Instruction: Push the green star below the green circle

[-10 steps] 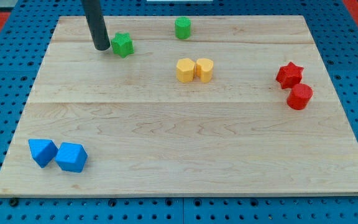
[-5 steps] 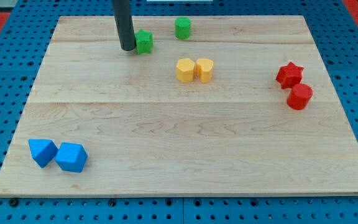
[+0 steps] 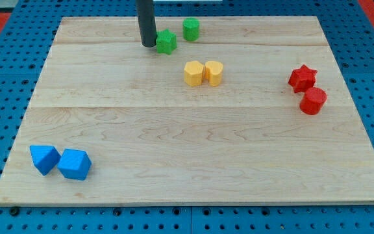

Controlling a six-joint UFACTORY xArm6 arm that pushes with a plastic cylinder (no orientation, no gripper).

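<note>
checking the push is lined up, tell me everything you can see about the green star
The green star is a small, matte green block with a lumpy star outline, lying flat near the view's top of the wooden board. My tip sits against its left side. The green circle lies just up-right of it, with a slim gap between them.

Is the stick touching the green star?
Yes: my tip sits right against the green star's left side; the green circle is up-right of it.

Dark rod upright, entering from view's top; my tip (image 3: 149, 45) down at board surface
</note>
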